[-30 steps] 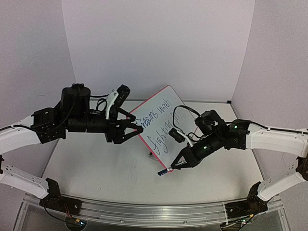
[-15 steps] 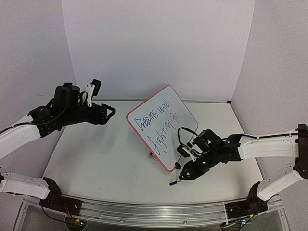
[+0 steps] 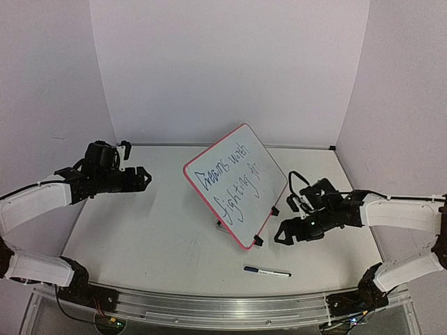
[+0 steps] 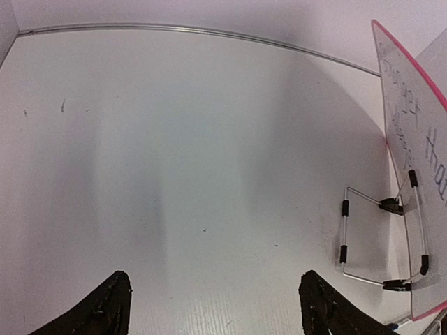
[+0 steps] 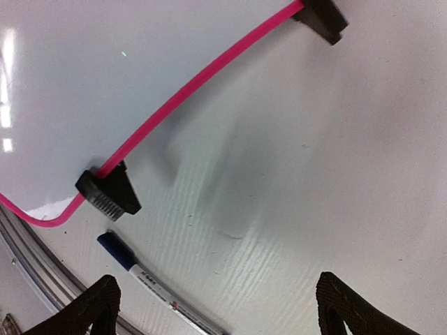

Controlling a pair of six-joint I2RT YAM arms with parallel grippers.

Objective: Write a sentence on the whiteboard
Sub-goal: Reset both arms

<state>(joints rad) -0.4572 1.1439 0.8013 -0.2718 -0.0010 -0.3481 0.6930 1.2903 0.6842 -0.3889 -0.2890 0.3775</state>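
Nearest to me, a marker (image 3: 267, 271) is lying flat on the table (image 3: 160, 237), close to the front edge. Nothing is holding it. Just behind it my right gripper (image 3: 281, 233) is hanging low with its two fingers spread wide and nothing between them.

Next, the whiteboard (image 3: 234, 183) is standing in the middle of the table, just beside that gripper. It is resting on two little black feet (image 3: 258, 240) and leaning back on a wire stand (image 4: 347, 237). Its written side is facing up and toward my right arm. Its back is facing my left arm. The bottom edge is running from near to far, slanting to the right, and the two lines of words are running the same way. I think that is its long way, but I cannot be sure.

Farther off, my left gripper (image 3: 143, 177) is hovering well apart from the board, fingers spread, holding nothing.

I am thinking the writing step is finished. Next I am only needing to pull both arms away without bumping the board.
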